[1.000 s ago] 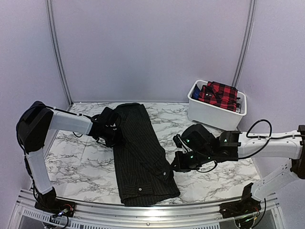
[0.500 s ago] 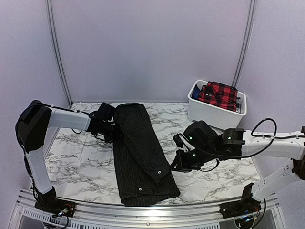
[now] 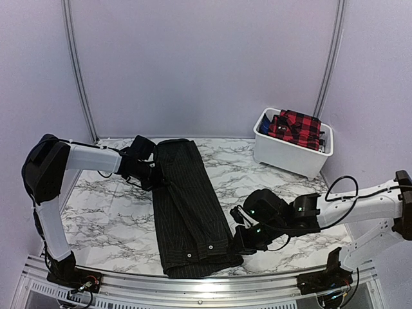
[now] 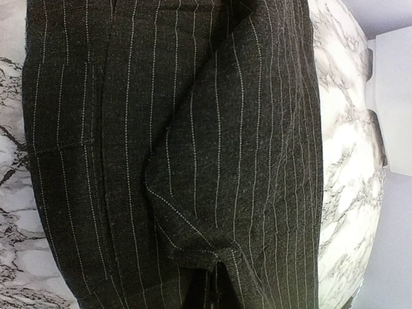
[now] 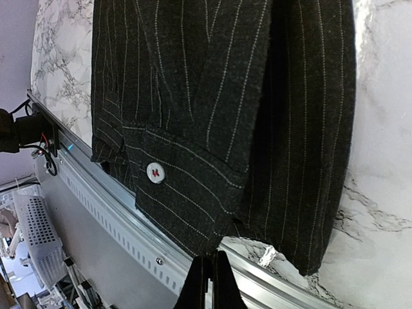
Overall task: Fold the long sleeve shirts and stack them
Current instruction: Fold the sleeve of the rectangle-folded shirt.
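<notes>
Rail (image 3: pixel 193 286) runs along the near edge, with both arm bases on it. Black pinstriped shirt (image 3: pixel 190 206) is folded into a long strip on the marble table (image 3: pixel 116 219), lying near to far, with its near end close to the rail. White button (image 5: pixel 154 172) shows on the cuff at that near end. Right gripper (image 3: pixel 243 239) is low, just beside the shirt's near right corner. Its fingers (image 5: pixel 198 283) are pressed together on a corner of the cuff, tips pointing at the hem. Farther back, left gripper (image 3: pixel 159 179) sits on the strip's left edge, roughly a third of the way in from the far end. It's closed on a pinch of cloth: in the left wrist view the fabric puckers toward the bottom centre, where the fingertips show. White bin (image 3: pixel 290 154) stands at the far right of the table, well apart from the strip, with a red-and-black plaid shirt (image 3: pixel 295 125) in it.
</notes>
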Controlling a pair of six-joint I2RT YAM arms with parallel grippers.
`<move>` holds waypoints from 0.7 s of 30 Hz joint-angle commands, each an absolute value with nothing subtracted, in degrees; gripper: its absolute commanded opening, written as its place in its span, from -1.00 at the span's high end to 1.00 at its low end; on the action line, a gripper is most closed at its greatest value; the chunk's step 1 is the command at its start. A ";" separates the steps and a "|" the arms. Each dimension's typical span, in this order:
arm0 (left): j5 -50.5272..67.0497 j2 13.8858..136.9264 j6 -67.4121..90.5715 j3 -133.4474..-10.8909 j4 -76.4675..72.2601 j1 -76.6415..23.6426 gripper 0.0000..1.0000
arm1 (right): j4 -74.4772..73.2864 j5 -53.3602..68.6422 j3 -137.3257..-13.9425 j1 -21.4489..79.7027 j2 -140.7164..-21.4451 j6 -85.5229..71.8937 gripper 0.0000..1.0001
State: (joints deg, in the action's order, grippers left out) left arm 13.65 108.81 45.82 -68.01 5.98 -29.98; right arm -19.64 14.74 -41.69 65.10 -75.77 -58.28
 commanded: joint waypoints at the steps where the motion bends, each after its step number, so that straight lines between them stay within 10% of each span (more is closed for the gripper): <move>1: 13.21 109.56 44.61 -67.95 7.60 -29.53 1.00 | -16.68 15.28 -40.95 66.09 -77.07 -58.81 1.00; 6: 12.03 109.10 43.98 -67.43 8.80 -29.59 0.94 | -19.92 12.90 -41.20 66.09 -77.67 -56.62 0.90; 13: 7.23 103.54 42.26 -64.39 11.07 -29.58 0.21 | -29.66 2.01 -48.34 65.55 -75.78 -49.56 0.19; 21: 4.13 97.60 41.62 -62.64 12.51 -32.54 0.40 | -20.51 0.24 -54.99 59.77 -82.15 -39.60 0.24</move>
